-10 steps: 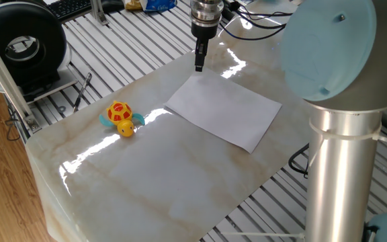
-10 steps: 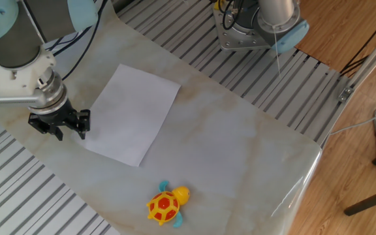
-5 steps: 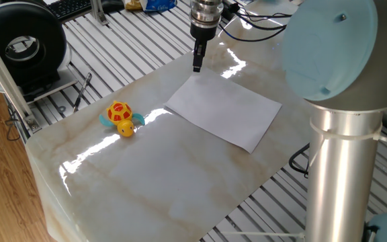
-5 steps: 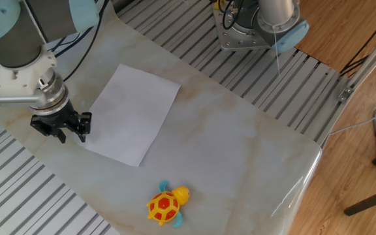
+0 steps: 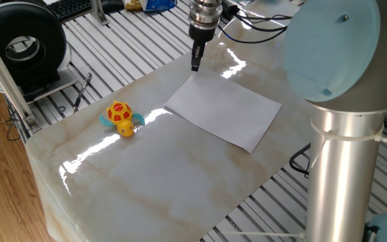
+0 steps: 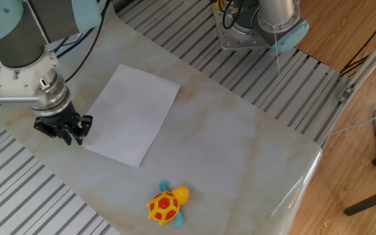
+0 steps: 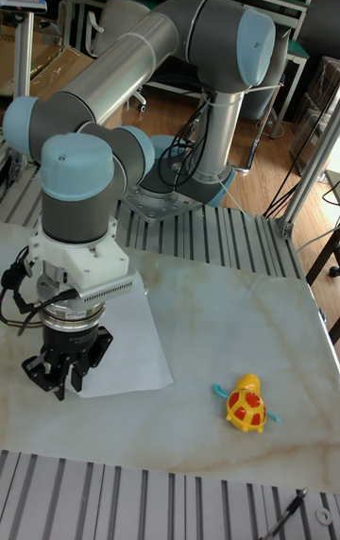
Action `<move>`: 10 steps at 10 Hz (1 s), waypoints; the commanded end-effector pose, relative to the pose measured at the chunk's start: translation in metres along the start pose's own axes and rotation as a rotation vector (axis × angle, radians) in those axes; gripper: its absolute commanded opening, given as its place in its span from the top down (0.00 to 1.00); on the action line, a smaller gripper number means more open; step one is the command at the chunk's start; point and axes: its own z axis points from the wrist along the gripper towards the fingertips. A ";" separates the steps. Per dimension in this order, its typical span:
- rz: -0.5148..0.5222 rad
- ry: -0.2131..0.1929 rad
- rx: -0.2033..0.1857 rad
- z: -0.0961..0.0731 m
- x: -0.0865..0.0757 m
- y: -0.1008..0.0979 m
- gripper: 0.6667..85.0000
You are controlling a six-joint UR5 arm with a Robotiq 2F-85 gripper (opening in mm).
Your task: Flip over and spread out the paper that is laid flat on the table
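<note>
1. Lying flat and unflipped, the paper (image 5: 224, 110) sits on the table (image 5: 166, 181), well apart from a toy turtle (image 5: 121, 118).
2. The gripper (image 6: 66, 130) has sunk slightly and drifted just off the paper's corner.
3. Its fingers (image 7: 59, 377) look partly open and empty, though the view is poor.
4. The flip has probably not begun.

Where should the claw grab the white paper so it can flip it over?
Probably at the corner nearest the claw. The paper lies flat on the table, so only an edge or corner can be pinched. Coming from that side looks best, since nothing blocks it.
</note>
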 end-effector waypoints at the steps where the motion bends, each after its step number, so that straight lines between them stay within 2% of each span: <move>1: 0.002 -0.006 0.003 -0.002 0.000 -0.002 0.63; 4: -0.001 0.005 0.006 -0.005 0.008 -0.005 0.62; 7: 0.004 -0.006 0.001 -0.004 0.012 -0.004 0.63; 10: 0.010 -0.008 0.002 -0.004 0.013 -0.005 0.74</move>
